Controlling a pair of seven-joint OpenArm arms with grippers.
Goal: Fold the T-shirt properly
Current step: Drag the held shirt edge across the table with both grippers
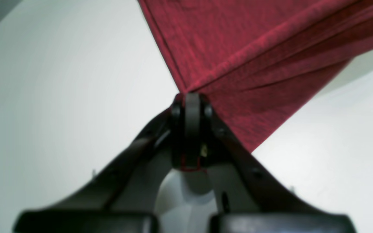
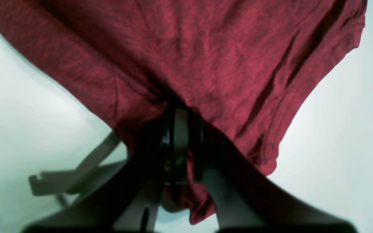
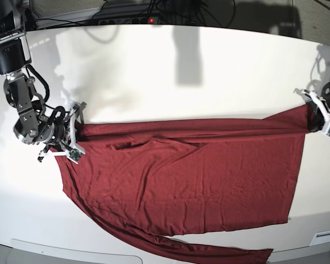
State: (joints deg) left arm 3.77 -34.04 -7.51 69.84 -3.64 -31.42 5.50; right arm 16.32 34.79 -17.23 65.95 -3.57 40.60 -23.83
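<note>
The dark red T-shirt (image 3: 192,176) lies spread across the white table (image 3: 154,71), one long sleeve trailing along the front edge (image 3: 209,254). My left gripper (image 3: 312,118) at the right side is shut on the shirt's corner (image 1: 206,64), and the fabric is pulled taut from the closed fingertips (image 1: 192,97). My right gripper (image 3: 77,131) at the left side is shut on the shirt's other end; in the right wrist view the cloth (image 2: 206,58) drapes over the closed fingers (image 2: 180,129) and hangs below them.
Cables and a power strip (image 3: 148,21) run along the table's far edge. The right arm's body (image 3: 22,99) stands at the far left. A table fitting (image 3: 324,239) sits at the front right corner. Bare white tabletop lies behind the shirt.
</note>
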